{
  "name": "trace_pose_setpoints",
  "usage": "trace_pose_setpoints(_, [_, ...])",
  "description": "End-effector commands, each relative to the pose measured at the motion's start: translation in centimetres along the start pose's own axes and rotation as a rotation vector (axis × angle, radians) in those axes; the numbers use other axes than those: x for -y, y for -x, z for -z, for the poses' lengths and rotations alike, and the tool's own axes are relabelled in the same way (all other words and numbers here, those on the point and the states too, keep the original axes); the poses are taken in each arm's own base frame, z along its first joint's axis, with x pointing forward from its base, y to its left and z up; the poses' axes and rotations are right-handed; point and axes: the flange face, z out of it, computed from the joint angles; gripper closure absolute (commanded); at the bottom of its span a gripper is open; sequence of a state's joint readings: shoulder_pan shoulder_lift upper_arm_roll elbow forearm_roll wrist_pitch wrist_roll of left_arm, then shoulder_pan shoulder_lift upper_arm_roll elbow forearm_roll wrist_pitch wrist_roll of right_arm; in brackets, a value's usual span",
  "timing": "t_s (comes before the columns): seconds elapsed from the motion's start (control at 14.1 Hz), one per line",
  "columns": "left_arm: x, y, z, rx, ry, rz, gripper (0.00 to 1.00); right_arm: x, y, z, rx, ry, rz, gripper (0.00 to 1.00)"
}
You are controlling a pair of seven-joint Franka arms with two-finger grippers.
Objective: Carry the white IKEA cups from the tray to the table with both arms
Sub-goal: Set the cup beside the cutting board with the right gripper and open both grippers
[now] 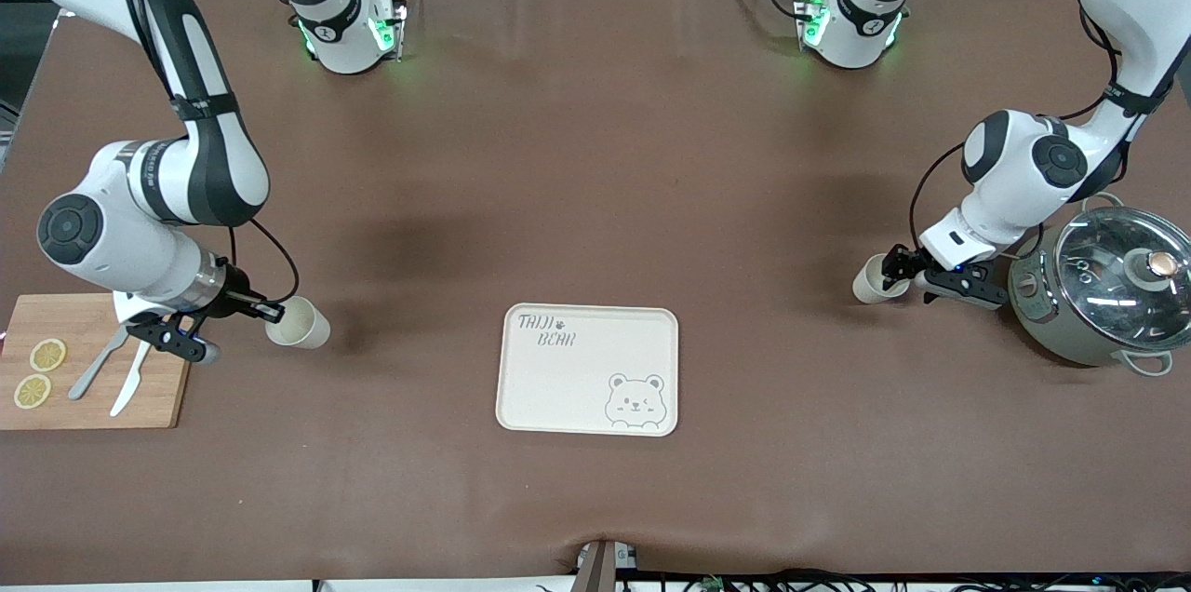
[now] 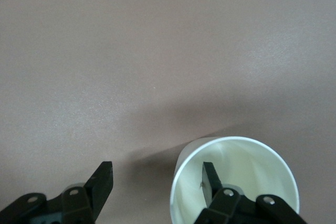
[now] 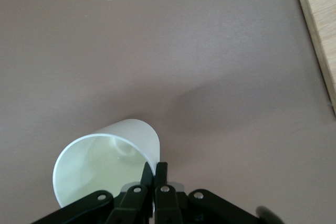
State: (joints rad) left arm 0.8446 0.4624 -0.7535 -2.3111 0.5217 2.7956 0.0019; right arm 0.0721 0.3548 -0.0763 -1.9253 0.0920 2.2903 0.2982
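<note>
Cream-beige tray (image 1: 588,369) sitting bare mid-table | left gripper (image 1: 901,271) spreading, one finger inside cup (image 1: 873,279) near pot (image 1: 1103,294) | right gripper (image 1: 265,313) pinching other cup's (image 1: 300,323) rim beside cutting board (image 1: 88,364) | nearing completion: releasing remaining

Two cups (image 1: 300,324) (image 1: 873,280), one tray (image 1: 558,387), two lemon slices (image 1: 47,355) (image 1: 33,391).

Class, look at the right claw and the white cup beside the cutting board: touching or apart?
Touching. In the right wrist view, the right claw is shut on the cup, fingers pinching its rim wall.
</note>
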Motion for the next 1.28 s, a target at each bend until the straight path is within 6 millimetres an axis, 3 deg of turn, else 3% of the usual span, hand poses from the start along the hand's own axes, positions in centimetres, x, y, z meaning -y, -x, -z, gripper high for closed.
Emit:
trace_pose_setpoints(0.0, [-0.3, -0.4, 1.9, 0.050, -0.072, -0.002, 0.11, -2.6, 1.7, -1.6, -0.022, 0.008, 0.070, 1.00])
trace_pose_setpoints(0.14, [-0.9, -0.9, 2.8, 0.045, -0.090, -0.004, 0.08, -6.7, 1.3, -3.0, -0.055, 0.029, 0.128, 1.00])
trace_pose_setpoints(0.28, [-1.4, -1.2, 3.2, 0.053, -0.096, -0.007, 0.08, -9.6, 1.2, -3.8, -0.060, 0.038, 0.149, 1.00])
trace_pose_setpoints(0.43, [-1.4, -1.5, 3.7, 0.056, -0.105, 0.000, 0.08, -10.9, 1.4, -4.2, -0.048, 0.045, 0.164, 1.00])
trace_pose_setpoints(0.57, [-1.8, -2.3, 4.6, 0.075, -0.120, -0.006, 0.00, -12.5, 1.7, -4.8, -0.043, 0.053, 0.175, 1.00])
trace_pose_setpoints(0.85, [-3.1, -4.5, 7.8, 0.109, -0.154, 0.012, 0.00, -13.1, 2.7, -6.0, -0.036, 0.055, 0.167, 1.00])
trace_pose_setpoints(0.93, [-3.2, -5.0, 8.7, 0.119, -0.154, 0.031, 0.00, -13.2, 2.5, -6.0, -0.030, 0.054, 0.153, 0.91])
trace_pose_setpoints(1.0, [-3.9, -6.0, 9.8, 0.133, -0.154, 0.033, 0.00, -13.4, 2.2, -5.7, -0.036, 0.049, 0.143, 0.65])
trace_pose_setpoints(1.14, [-4.1, -8.0, 12.7, 0.172, -0.148, 0.060, 0.00, -13.7, 1.1, -4.5, -0.024, 0.047, 0.143, 0.00])
trace_pose_setpoints(1.21, [-4.3, -9.3, 14.5, 0.182, -0.143, 0.071, 0.00, -13.8, 0.7, -3.9, 0.005, 0.046, 0.139, 0.00])
